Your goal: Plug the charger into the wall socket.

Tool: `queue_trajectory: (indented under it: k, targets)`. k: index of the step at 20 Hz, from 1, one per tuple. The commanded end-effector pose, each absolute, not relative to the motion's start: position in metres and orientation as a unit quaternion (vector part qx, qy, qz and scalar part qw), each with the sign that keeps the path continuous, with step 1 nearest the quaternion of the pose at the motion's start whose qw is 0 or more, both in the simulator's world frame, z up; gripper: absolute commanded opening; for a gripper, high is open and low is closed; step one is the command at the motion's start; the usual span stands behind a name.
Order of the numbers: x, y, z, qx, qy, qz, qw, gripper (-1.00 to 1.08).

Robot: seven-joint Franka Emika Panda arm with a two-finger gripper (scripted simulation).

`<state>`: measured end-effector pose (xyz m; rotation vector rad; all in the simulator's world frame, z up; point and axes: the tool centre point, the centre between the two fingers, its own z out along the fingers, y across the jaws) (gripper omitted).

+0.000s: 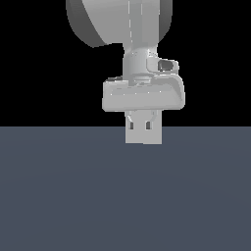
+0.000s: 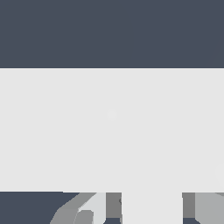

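In the wrist view the charger (image 2: 152,208), an off-white block, sits between my two grey fingers (image 2: 113,205), and my gripper (image 2: 152,214) is shut on it. Its far end meets the wall socket (image 2: 112,131), a broad light-grey face that spans the picture; the prongs are hidden. In the exterior view my gripper (image 1: 142,116) points straight down. The wall socket (image 1: 143,133) is a light-grey plate with two small dark marks, standing in front of the fingers just under the hand. The charger is hidden behind it there.
A flat dark blue-grey floor (image 1: 59,196) fills the lower half of the exterior view, under a black background. The arm's large grey link (image 1: 122,19) hangs above the hand. No other object shows.
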<state>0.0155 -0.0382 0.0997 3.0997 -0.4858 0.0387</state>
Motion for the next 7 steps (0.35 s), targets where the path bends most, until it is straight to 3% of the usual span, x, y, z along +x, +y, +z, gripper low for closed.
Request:
queue_trajectory:
  k: [1,7]
  targets:
    - [0.022,-0.04,0.0999,0.988,-0.155,0.012,0.002,-1.0]
    - [0.0273,-0.0417,0.1,0.988,-0.155,0.012,0.002,-1.0]
